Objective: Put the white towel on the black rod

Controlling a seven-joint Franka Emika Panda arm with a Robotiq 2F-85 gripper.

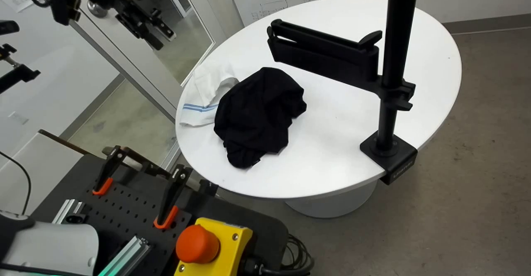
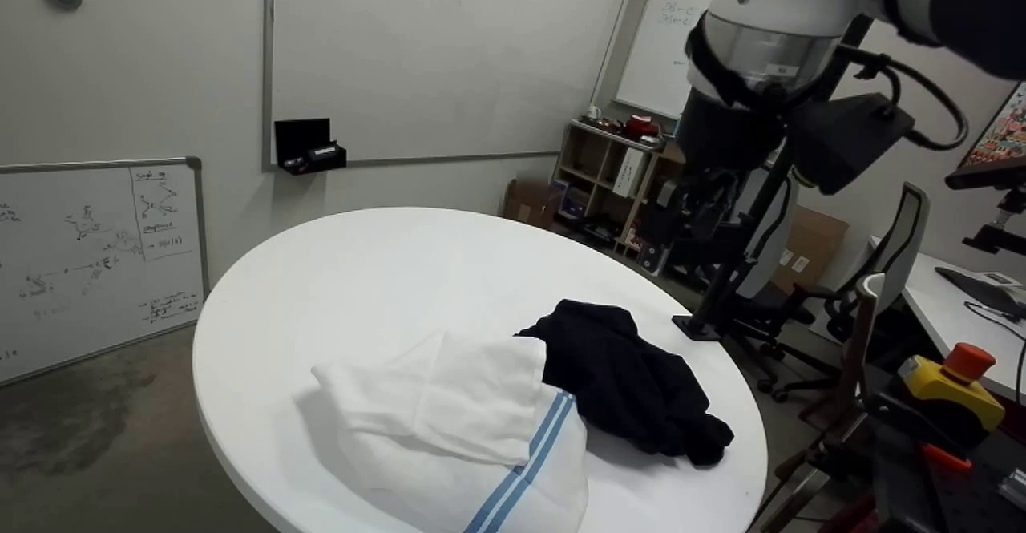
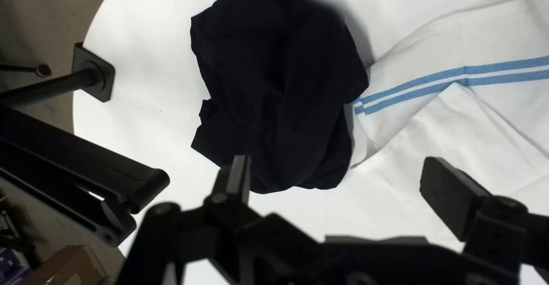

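Observation:
The white towel (image 1: 203, 89) with blue stripes lies crumpled on the round table, and it also shows in an exterior view (image 2: 449, 413) and the wrist view (image 3: 463, 126). A black rod-like arm (image 1: 323, 54) sticks out sideways from a black upright pole (image 1: 394, 39) clamped at the table's edge; the arm also shows in the wrist view (image 3: 73, 160). My gripper (image 3: 334, 169) is open with nothing between its fingers, above the table near the towel and a dark cloth. It is raised in an exterior view (image 1: 162, 38), with the towel lower and to its right.
A dark crumpled cloth (image 1: 261, 114) lies against the towel, at its edge. The white round table (image 1: 332, 151) carries both cloths and the pole's clamp base (image 1: 388, 153). A yellow box with an orange button (image 1: 226, 243) sits on the robot's dark stand.

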